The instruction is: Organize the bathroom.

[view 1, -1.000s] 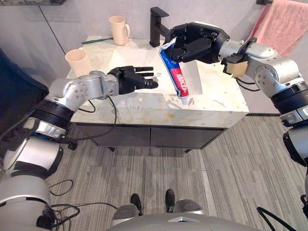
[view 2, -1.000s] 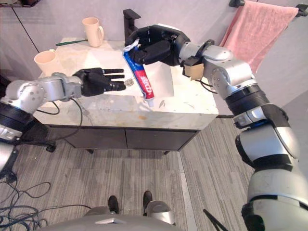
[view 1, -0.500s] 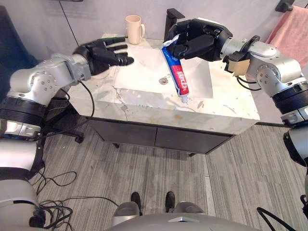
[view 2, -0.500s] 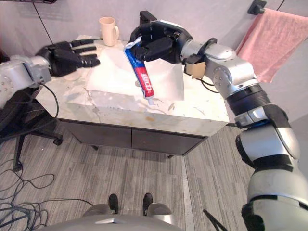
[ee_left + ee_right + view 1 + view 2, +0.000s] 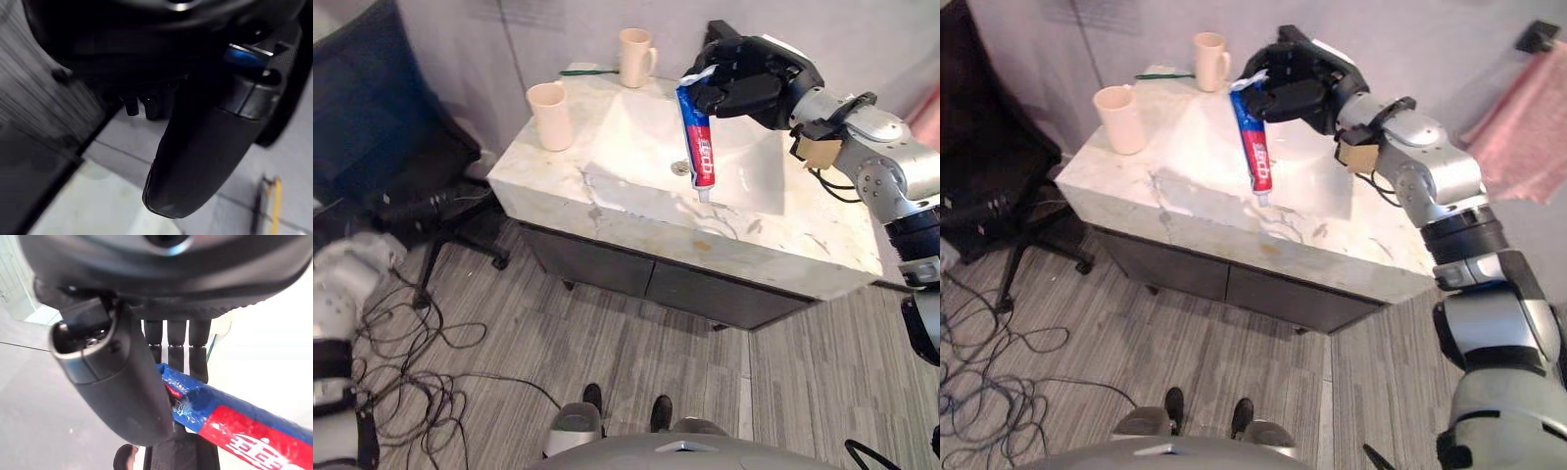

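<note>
My right hand (image 5: 749, 78) is shut on the top end of a red and blue toothpaste tube (image 5: 700, 132), which hangs cap-down over the white basin (image 5: 636, 127). In the right wrist view the thumb (image 5: 117, 382) presses the toothpaste tube (image 5: 234, 426) against the fingers. A pink cup (image 5: 548, 113) stands at the counter's left end. A second cup (image 5: 634, 56) with a handle stands at the back, with a green toothbrush (image 5: 587, 70) lying beside it. My left hand (image 5: 435, 206) is off the counter to the left, blurred, with fingers stretched out and nothing in it.
The marble counter (image 5: 783, 230) sits on a dark cabinet. A black office chair (image 5: 391, 127) stands left of the counter, under my left hand. A pink towel (image 5: 1518, 127) hangs on the wall at the right.
My left hand has swung from above the counter out to the left over the chair. The camera has turned left. The right hand still holds the toothpaste over the basin.
</note>
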{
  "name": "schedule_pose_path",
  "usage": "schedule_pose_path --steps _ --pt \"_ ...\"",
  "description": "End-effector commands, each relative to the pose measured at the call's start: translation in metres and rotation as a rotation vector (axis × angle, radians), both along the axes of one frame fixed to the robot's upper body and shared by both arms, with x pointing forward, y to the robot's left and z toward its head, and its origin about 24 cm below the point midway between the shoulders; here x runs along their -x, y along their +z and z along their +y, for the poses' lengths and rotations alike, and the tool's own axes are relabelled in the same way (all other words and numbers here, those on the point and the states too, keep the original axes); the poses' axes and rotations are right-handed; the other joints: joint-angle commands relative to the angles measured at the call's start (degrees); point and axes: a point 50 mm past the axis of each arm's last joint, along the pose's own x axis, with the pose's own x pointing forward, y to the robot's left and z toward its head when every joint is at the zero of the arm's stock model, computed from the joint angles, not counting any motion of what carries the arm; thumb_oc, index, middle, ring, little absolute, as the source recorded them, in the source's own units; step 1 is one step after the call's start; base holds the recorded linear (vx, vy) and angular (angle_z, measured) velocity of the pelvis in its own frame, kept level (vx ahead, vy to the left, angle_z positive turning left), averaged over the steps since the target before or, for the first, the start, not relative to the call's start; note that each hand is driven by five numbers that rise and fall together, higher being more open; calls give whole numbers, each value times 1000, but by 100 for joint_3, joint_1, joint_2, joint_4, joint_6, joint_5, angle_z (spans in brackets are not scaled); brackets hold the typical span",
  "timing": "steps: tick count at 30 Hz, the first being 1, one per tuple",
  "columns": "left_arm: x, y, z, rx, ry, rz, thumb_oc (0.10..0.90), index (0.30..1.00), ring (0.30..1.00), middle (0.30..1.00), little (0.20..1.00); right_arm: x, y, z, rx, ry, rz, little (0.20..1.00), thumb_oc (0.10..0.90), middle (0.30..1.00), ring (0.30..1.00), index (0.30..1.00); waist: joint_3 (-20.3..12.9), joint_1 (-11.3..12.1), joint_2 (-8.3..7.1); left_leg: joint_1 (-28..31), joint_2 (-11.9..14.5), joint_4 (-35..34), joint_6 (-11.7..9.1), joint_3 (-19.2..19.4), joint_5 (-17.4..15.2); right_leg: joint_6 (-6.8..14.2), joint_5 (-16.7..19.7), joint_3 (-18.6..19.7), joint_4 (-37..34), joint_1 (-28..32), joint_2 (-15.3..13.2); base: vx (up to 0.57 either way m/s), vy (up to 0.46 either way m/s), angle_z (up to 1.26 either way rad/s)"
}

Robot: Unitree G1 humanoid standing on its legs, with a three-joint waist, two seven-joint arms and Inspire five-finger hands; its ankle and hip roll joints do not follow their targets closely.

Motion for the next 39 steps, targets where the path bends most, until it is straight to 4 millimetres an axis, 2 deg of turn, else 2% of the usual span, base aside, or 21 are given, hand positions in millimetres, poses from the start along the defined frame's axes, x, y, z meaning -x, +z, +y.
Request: schedule_pose_path --steps 1,2,3,4,6,7,8,10,12,13,15,20,23,25,28,29,34,36,37,38,39 --pt "3 52 12 -187 123 -232 800 900 900 900 900 25 73 7 -97 34 -347 300 400 300 300 300 -627 152 -145 -176 482 782 -121 -109 -459 207 -567 196 79 -33 -200 -33 -1 23" --pt "17 24 16 -200 201 -162 800 900 900 900 900 27 78 5 -113 25 -370 300 400 300 300 300 -608 221 -183 -216 462 819 -117 -165 -457 201 -582 158 94 -29 -200 -32 -2 27" --pt "27 4 15 -217 221 -108 800 900 900 900 900 28 79 4 -116 17 -379 300 400 300 300 300 -600 252 -197 -248 454 861 -113 -199 -464 200 -591 130 107 -25 -206 -31 -4 26" --pt "30 -5 15 -221 229 -68 800 900 900 900 900 28 79 3 -117 14 -382 300 400 300 300 300 -600 262 -199 -261 450 880 -111 -213 -469 200 -595 118 112 -23 -208 -25 -6 13" --pt "51 -53 9 -209 222 113 800 900 900 900 900 30 84 4 -124 9 -397 300 400 300 300 300 -584 314 -237 -321 434 942 -102 -274 -488 190 -616 71 137 -24 -213 -35 -3 14" --pt "70 -97 -1 -177 185 292 800 900 900 900 900 32 88 6 -129 10 -402 300 400 300 300 300 -561 337 -274 -359 440 990 -106 -308 -465 181 -630 50 163 -30 -204 -35 -2 16" --pt "76 -107 -4 -167 175 327 800 900 900 900 900 32 89 7 -130 10 -403 300 400 300 300 300 -555 341 -280 -372 442 1007 -107 -319 -456 177 -636 49 170 -29 -201 -33 5 7" --pt "115 -163 -23 -136 122 571 800 900 900 900 900 33 95 4 -131 13 -403 300 400 300 300 300 -518 353 -327 -434 448 1093 -107 -351 -438 154 -656 72 211 -30 -181 -19 15 10" --pt "146 -194 -38 -146 61 748 800 900 900 900 900 31 99 -1 -125 18 -400 300 400 300 300 300 -502 346 -333 -459 475 1108 -96 -357 -385 134 -659 91 254 -44 -153 -6 42 6" --pt "153 -201 -41 -117 45 788 800 900 900 900 900 31 99 -1 -126 22 -400 300 400 300 300 300 -495 333 -335 -462 484 1108 -99 -349 -369 131 -660 101 261 -45 -148 5 59 4" --pt "186 -226 -54 -124 -45 985 800 900 900 900 900 29 97 0 -127 65 -397 300 400 300 300 300 -487 206 -339 -448 530 1127 -90 -204 -353 104 -667 162 290 -54 -128 28 101 12" --pt "208 -243 -67 -111 -143 1150 800 900 900 900 900 28 91 6 -120 105 -403 300 400 300 300 300 -504 9 -329 -445 551 1234 -85 200 -433 74 -712 159 328 -65 -134 26 85 0" --pt "221 -249 -74 -247 -321 1283 800 900 900 900 900 31 89 3 -120 83 -425 300 400 300 300 300 -513 -160 -302 -440 566 1295 -62 970 -589 69 -741 -141 350 -41 -194 37 96 19" --pt "227 -250 -75 -348 -439 1353 800 900 900 900 900 33 88 -2 -108 55 -442 300 400 300 300 300 -516 -242 -258 -387 551 1265 -125 1286 -721 143 -771 -353 331 42 -239 65 101 26" --pt "227 -251 -76 -407 -568 1408 800 900 900 900 900 37 92 -5 -102 32 -489 300 400 300 300 300 -507 -380 -165 -256 506 954 -100 1819 -704 242 -767 -685 347 38 -335 -12 154 39" --pt "229 -251 -77 -437 -627 1443 800 900 900 900 900 40 95 -9 -131 44 -515 300 400 300 300 300 -512 -394 -108 -185 418 643 -50 1651 -622 302 -796 -707 438 -32 -392 3 187 64" --pt "236 -250 -75 -448 -663 1500 800 900 900 900 900 43 100 -5 -134 56 -526 300 400 300 300 300 -504 -356 -25 -108 195 379 158 1449 -502 355 -829 -615 845 -299 -501 -27 114 22" --pt "238 -249 -73 -460 -667 1510 800 900 900 900 900 45 100 -6 -159 69 -546 300 400 300 300 300 -421 -356 107 -61 96 349 316 1276 -540 416 -973 -515 1885 -670 -700 -31 130 17" --pt "237 -249 -73 -459 -665 1509 800 900 900 900 900 45 100 -6 -159 70 -547 300 400 300 300 300 -419 -353 104 -62 82 345 328 1279 -539 424 -1000 -498 1995 -724 -727 -45 160 5" --pt "236 -248 -69 -466 -646 1509 800 900 900 900 900 48 98 -11 -172 75 -568 300 400 300 300 300 -228 -459 243 29 20 345 473 1127 -594 504 -987 -135 3423 -1307 -774 -12 122 9" --pt "235 -246 -66 -471 -635 1511 800 900 900 900 900 50 97 -13 -169 68 -575 300 400 300 300 300 -139 -518 246 49 -50 435 503 1008 -666 536 -850 149 3656 -1564 -769 -9 116 15"
